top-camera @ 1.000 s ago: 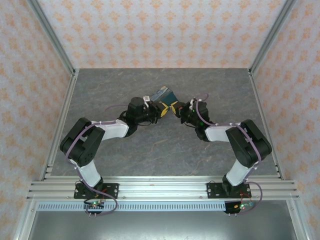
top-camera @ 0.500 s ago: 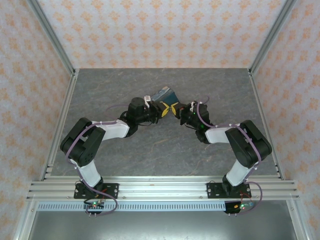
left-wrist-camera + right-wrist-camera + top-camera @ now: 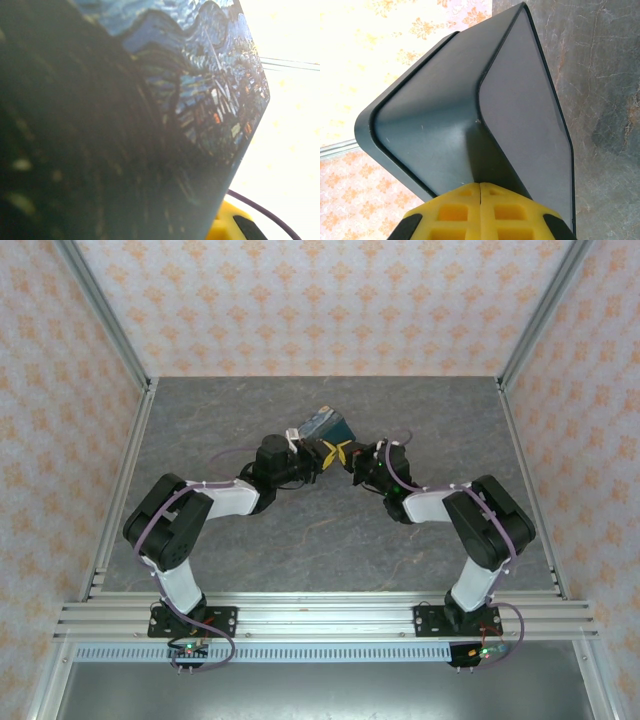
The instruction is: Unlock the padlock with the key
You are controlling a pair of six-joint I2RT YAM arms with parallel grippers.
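My right gripper (image 3: 480,200) has its fingers pressed together with no gap, tips against the dark underside of the tin (image 3: 445,110), though whether they nip its edge I cannot tell. The left gripper (image 3: 326,452) sits close to the painted face, open only a crack. In the last second both arms have edged toward upper centre and the tin has shifted up-left, so I judge we're opening it, padlock and key presumably inside; bare table (image 3: 250,540) lies all round, side rails (image 3: 128,470) well apart.

grey marbled table (image 3: 250,540), orange-patterned walls (image 3: 330,300), aluminium rails (image 3: 320,615)
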